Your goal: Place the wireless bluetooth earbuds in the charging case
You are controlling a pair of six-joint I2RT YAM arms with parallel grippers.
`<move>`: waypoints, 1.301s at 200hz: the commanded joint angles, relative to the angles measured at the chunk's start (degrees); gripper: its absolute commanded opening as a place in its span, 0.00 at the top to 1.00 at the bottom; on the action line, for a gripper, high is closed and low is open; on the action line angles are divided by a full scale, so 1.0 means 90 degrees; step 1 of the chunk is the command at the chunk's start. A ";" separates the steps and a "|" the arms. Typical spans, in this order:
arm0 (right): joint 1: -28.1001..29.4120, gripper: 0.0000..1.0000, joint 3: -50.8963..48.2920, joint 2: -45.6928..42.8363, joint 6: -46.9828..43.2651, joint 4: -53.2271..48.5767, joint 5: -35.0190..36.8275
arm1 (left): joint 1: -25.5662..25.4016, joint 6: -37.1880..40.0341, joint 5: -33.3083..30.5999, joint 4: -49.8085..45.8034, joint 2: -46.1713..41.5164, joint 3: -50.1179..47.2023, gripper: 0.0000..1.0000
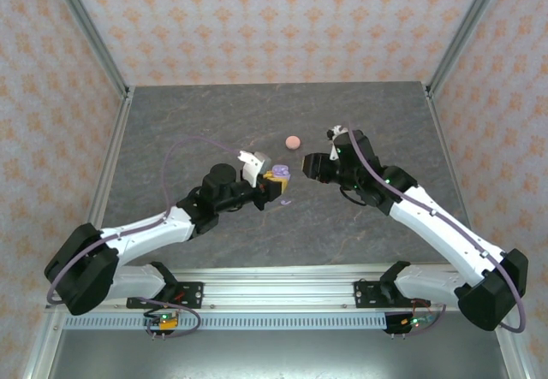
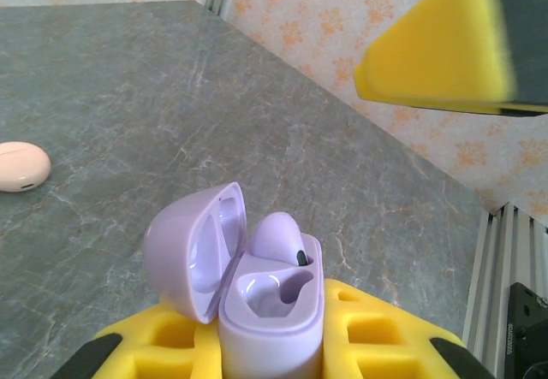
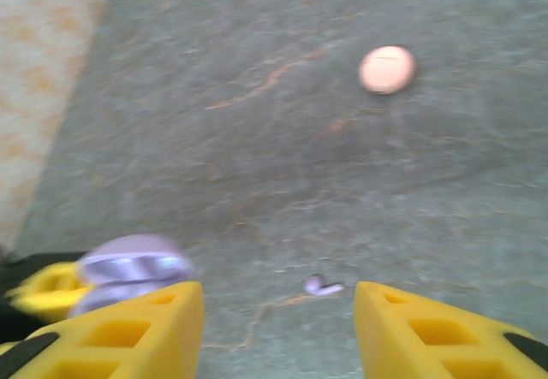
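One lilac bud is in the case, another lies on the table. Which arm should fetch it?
Right. The right gripper is open and empty, the loose lilac earbud lying on the table well below and beyond its fingers. The left gripper is shut on the open lilac case.

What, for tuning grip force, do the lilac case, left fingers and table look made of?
The case looks like hard glossy plastic: bright highlights in its wells and lid. The left fingers look matte yellow, printed plastic or dense foam: no shine, moulded pockets. The table is matte grey with stone-like veins, possibly laminate.
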 commanded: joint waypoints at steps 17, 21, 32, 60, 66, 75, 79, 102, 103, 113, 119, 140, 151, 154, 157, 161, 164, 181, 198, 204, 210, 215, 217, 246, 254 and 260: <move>-0.0084 0.51 0.0133 0.0713 -0.0168 -0.0640 0.0731 | -0.0054 0.0415 -0.0327 -0.1229 -0.0723 0.0240 0.97; -0.0084 0.53 0.0139 0.0819 -0.0203 -0.0645 0.0686 | -0.0055 0.0431 -0.0349 -0.1340 -0.0801 0.0250 0.97; -0.0109 0.56 0.0167 0.1111 -0.0309 -0.0624 0.0473 | -0.0055 0.0460 -0.0417 -0.1572 -0.1023 0.0233 0.97; -0.0123 0.69 0.0192 0.1848 -0.0615 -0.0254 -0.0494 | -0.0055 0.0546 -0.0673 -0.2102 -0.1546 0.0189 0.97; -0.0119 0.72 0.0192 0.1989 -0.0639 -0.0154 -0.0643 | -0.0059 0.0575 -0.0725 -0.2247 -0.1630 0.0210 0.97; -0.0123 0.75 0.0192 0.2175 -0.0645 -0.0040 -0.0744 | -0.0057 0.0591 -0.0750 -0.2361 -0.1763 0.0212 0.97; -0.0117 0.77 0.0197 0.2253 -0.0646 0.0004 -0.0804 | -0.0055 0.0596 -0.0755 -0.2398 -0.1816 0.0212 0.97; -0.0116 0.81 0.0342 0.2780 -0.0735 0.0090 -0.1108 | -0.0057 0.0596 -0.0782 -0.2540 -0.2138 0.0173 0.97; -0.0115 0.81 0.0355 0.2807 -0.0740 0.0089 -0.1125 | -0.0056 0.0593 -0.0782 -0.2546 -0.2149 0.0173 0.97; -0.0113 0.83 0.0447 0.3032 -0.0737 0.0082 -0.1150 | -0.0062 0.0589 -0.0839 -0.2662 -0.2248 0.0173 0.97; -0.0114 0.84 0.0470 0.3150 -0.0727 0.0103 -0.1133 | -0.0052 0.0574 -0.0877 -0.2703 -0.2297 0.0181 0.96; -0.0114 0.88 0.0555 0.3481 -0.0736 0.0230 -0.1190 | -0.0056 0.0531 -0.0958 -0.2756 -0.2398 0.0173 0.96; -0.0109 0.89 0.0631 0.3675 -0.0755 0.0257 -0.1309 | -0.0054 0.0532 -0.0996 -0.2802 -0.2422 0.0187 0.96; -0.0113 0.89 0.0654 0.3723 -0.0755 0.0262 -0.1327 | -0.0055 0.0531 -0.1011 -0.2821 -0.2423 0.0192 0.96; -0.0109 0.90 0.0689 0.3771 -0.0754 0.0260 -0.1345 | -0.0055 0.0531 -0.1016 -0.2842 -0.2431 0.0198 0.96; -0.0104 0.91 0.0729 0.3842 -0.0760 0.0255 -0.1379 | -0.0056 0.0531 -0.1026 -0.2860 -0.2437 0.0202 0.96; -0.0104 0.91 0.0754 0.3880 -0.0756 0.0253 -0.1399 | -0.0059 0.0531 -0.1035 -0.2871 -0.2442 0.0202 0.96; -0.0086 0.91 0.0885 0.4112 -0.0746 0.0210 -0.1395 | -0.0051 0.0531 -0.1093 -0.2919 -0.2481 0.0202 0.96; -0.0086 0.91 0.1009 0.4341 -0.0765 0.0132 -0.1422 | -0.0054 0.0521 -0.1118 -0.2941 -0.2501 0.0192 0.96; -0.0084 0.91 0.1044 0.4401 -0.0778 0.0118 -0.1443 | -0.0059 0.0521 -0.1129 -0.2942 -0.2507 0.0184 0.96; -0.0075 0.91 0.1079 0.4474 -0.0798 0.0085 -0.1471 | -0.0059 0.0530 -0.1134 -0.2942 -0.2503 0.0182 0.96; -0.0066 0.91 0.1107 0.4528 -0.0803 0.0056 -0.1469 | -0.0055 0.0533 -0.1134 -0.2954 -0.2504 0.0182 0.97; -0.0060 0.92 0.1114 0.4547 -0.0804 0.0045 -0.1463 | -0.0057 0.0531 -0.1139 -0.2953 -0.2509 0.0182 0.96; -0.0026 0.91 0.1217 0.4755 -0.0840 -0.0078 -0.1462 | -0.0059 0.0531 -0.1221 -0.2935 -0.2509 0.0170 0.96; -0.0021 0.91 0.1253 0.4829 -0.0852 -0.0121 -0.1494 | -0.0058 0.0531 -0.1221 -0.2927 -0.2511 0.0163 0.97; -0.0016 0.92 0.1287 0.4880 -0.0872 -0.0176 -0.1506 | -0.0059 0.0522 -0.1215 -0.2908 -0.2511 0.0163 0.97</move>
